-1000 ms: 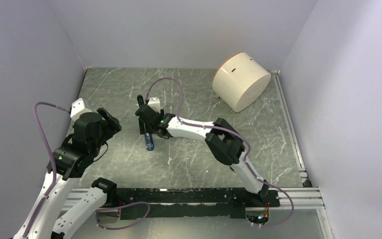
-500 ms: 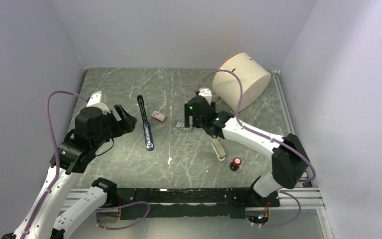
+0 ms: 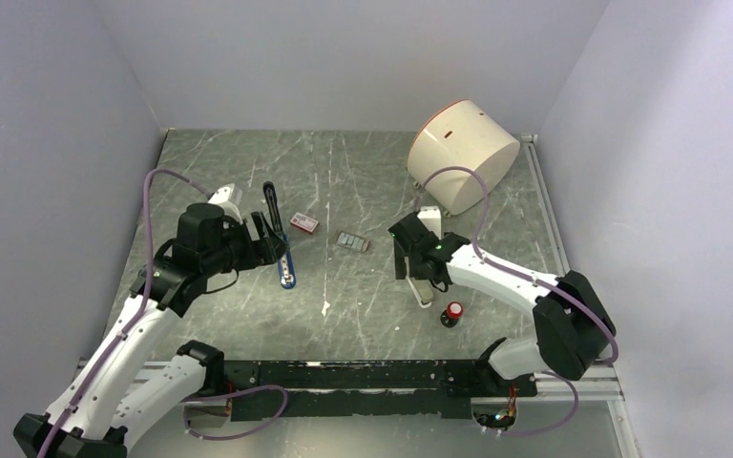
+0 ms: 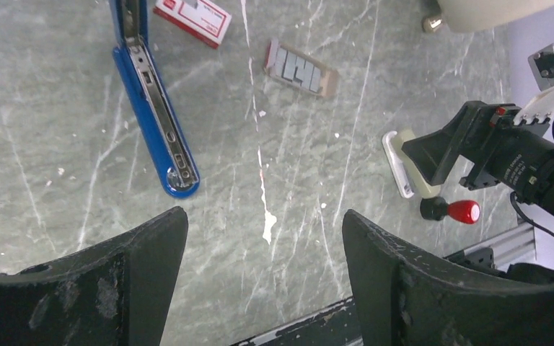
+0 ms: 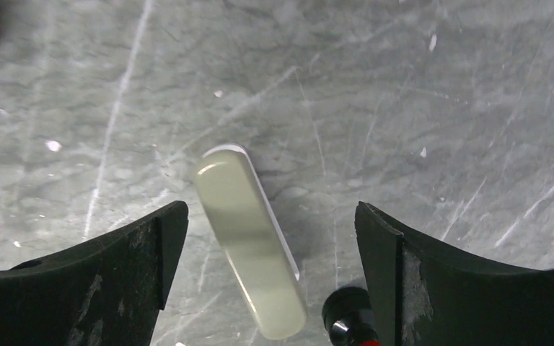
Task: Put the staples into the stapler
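- Walls (image 3: 344,57): plain, matte, pale lavender panels close in the back and both sides.
- Counter (image 3: 363,305): a flat grey-green slab with a marbled, stone-like look, crossed by pale streaks and scratches and dotted with small white flecks.
- Drum (image 3: 463,153): a smooth cream cylinder with a reddish rim, tipped on its side in the far right corner.
- Left gripper (image 4: 263,238): jaws spread wide with nothing between them. Its black fingers (image 4: 144,267) are scuffed and curved. It hangs over the counter just left of the stapler.
- Right gripper (image 5: 270,231): also spread wide and gripping nothing. It is poised above the beige bar, which lies in the gap between the fingers without touching either.
- Stapler (image 4: 160,133): slim, glossy blue and swung fully open, so its silver metal channel faces up and its black arm stretches toward the back. It lies left of centre.
- Bar (image 5: 249,238): a smooth beige-olive oblong with rounded ends, lying on the right side of the counter.
- Staples box (image 3: 303,222): a small flat rectangle with a pinkish-red and white top, just right of the stapler.
- Staple block (image 4: 301,68): grey ribbed metal strips lying flat between the box and the right gripper, apart from both.
- Knob (image 3: 453,312): small and black with a shiny red cap, just beside the bar's near end.
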Tool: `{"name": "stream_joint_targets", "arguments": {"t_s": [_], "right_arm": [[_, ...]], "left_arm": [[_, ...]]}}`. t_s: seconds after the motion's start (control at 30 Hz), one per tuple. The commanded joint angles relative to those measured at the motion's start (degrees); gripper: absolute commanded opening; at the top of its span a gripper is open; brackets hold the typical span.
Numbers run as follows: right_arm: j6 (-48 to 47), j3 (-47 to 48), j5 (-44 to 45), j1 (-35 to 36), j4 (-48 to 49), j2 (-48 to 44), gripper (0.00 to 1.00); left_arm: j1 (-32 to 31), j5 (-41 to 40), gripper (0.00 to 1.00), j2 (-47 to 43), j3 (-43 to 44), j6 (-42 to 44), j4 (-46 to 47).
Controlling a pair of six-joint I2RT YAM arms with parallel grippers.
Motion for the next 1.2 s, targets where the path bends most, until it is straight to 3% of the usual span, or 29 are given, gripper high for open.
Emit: {"name": "stream_joint_targets", "arguments": {"t_s": [0.0,0.2,0.63,0.77,0.9,1.17], "right_arm": [[2.38,-2.86,-3.9,-1.71,-0.19,-2.33,0.88],[3.14,-6.37,-11.33,-1.88,3.17,-1.94,0.79],[3.35,-9.0,-13.33,-1.91,5.66,1.09,0.62],[3.72,-8.96,-14.49,-1.92,6.74,2.96,0.5],[5.31,-8.97,-15.31,-1.58,7.99,2.91,0.43],[11.1,-5.69,-13.59,6.75,10.67,5.92,0.38]], "left_arm": [[-0.35,5.53,0.84,-0.59,-1.89,-1.22,3.67],[-0.35,6.39,0.84,-1.43,-3.07,-1.72,3.4],[-0.35,8.95,0.85,-2.24,-5.47,-1.6,4.0],[-0.35,9.02,0.84,-1.43,-5.79,-1.94,2.21],[-0.35,8.35,0.85,-1.66,-7.31,-2.61,0.83],[-0.35,9.73,0.84,-1.95,-11.2,-4.45,2.66]]}}
